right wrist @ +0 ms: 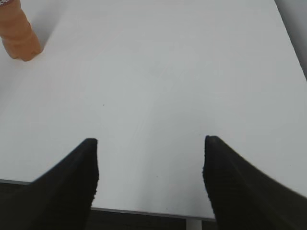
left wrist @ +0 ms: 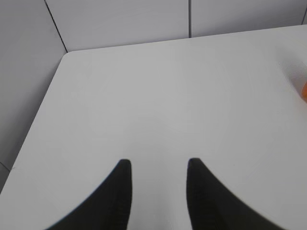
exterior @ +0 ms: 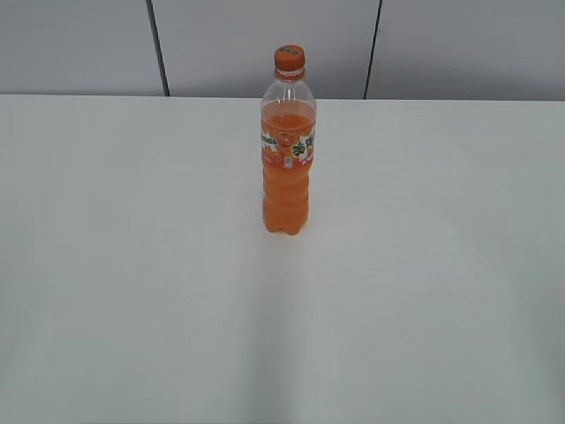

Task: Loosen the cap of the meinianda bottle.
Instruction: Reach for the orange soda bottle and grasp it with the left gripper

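You have the white table (exterior: pixel 132 265) with the meinianda bottle (exterior: pixel 287 168) upright at its middle toward the back, cap (exterior: pixel 290 58) on, while your left gripper (left wrist: pixel 156 165) and right gripper (right wrist: pixel 149 143) hover apart from it, jaws spread, holding nothing.

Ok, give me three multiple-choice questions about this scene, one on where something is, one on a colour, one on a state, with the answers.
1. Where does the bottle stand?
A. near the middle of the table
B. at the table's front left corner
C. on the floor

2. What colour is the cap?
A. blue
B. orange
C. white

3. How are the left gripper and right gripper?
A. both shut on the bottle
B. one shut on the cap
C. both open, holding nothing

Answers: 1 A, the exterior view shows it upright, mid-table. 2 B, it matches the orange drink. 3 C, bare table shows between each pair of fingers.
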`<state>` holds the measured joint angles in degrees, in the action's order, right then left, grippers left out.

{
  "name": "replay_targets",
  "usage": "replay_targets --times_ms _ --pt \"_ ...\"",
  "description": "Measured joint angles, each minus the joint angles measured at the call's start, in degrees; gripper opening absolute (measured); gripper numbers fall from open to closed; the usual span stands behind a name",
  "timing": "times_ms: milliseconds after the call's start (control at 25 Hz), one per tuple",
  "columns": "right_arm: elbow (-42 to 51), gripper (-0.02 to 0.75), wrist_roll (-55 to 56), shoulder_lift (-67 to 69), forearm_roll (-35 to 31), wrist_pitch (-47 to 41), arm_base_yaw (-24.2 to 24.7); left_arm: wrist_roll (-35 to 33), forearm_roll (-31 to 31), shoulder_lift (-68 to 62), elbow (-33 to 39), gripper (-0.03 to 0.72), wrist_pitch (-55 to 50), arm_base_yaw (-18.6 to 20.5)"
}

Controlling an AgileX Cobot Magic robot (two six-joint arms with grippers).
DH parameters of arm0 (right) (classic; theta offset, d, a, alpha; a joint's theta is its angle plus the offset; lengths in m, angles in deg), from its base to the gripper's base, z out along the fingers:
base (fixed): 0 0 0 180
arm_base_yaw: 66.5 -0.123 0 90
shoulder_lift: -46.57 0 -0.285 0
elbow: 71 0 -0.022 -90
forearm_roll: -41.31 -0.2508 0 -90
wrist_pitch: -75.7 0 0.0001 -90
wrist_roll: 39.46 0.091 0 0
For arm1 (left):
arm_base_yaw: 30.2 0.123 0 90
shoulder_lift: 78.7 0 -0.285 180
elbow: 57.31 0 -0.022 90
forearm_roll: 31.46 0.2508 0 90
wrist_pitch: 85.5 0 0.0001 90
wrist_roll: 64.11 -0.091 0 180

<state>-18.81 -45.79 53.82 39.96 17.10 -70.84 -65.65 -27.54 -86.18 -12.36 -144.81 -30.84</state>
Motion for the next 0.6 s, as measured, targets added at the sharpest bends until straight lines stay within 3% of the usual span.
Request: replay_targets --times_ms 400,600 --pt "0.0 0.512 0.0 0.0 0.0 0.0 0.0 0.0 0.82 -12.48 -0.62 0.261 1.86 0.0" --pt "0.0 0.512 0.0 0.0 0.0 0.0 0.0 0.0 1.69 -20.17 -0.97 0.261 9.78 0.0"
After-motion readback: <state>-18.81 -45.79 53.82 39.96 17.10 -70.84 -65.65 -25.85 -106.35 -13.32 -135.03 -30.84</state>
